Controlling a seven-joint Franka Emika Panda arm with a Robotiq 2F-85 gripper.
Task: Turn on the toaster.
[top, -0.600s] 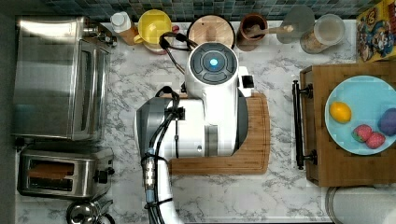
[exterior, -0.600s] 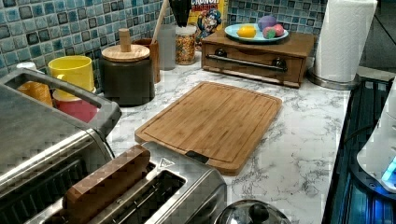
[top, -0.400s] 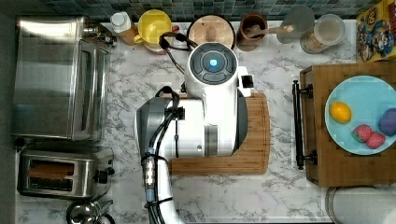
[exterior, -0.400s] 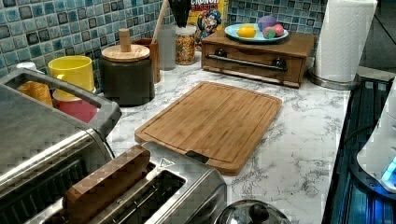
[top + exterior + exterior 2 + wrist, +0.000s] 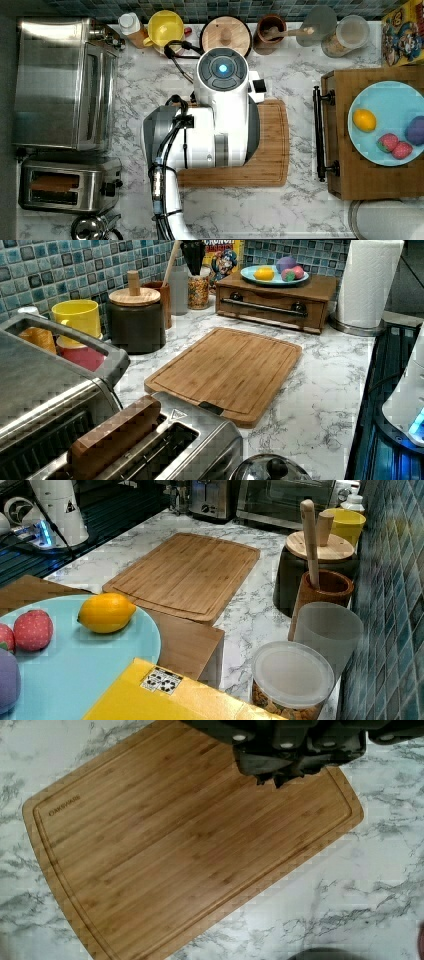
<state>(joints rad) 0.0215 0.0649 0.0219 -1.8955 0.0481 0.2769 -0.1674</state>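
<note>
Brushed-steel toaster (image 5: 67,184) stands at the counter's (image 5: 300,210) corner, in the top view's lower left, bread in one slot. The claw (image 5: 280,777) hangs above the cutting board (image 5: 190,840); whether it's apart or together, I cannot tell.

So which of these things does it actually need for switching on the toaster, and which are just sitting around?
Needed:
toaster, with a slice in one slot
robot arm

Just lying about:
toaster oven
cutting board
yellow mug
fruit plate
paper towels
cereal box
</note>
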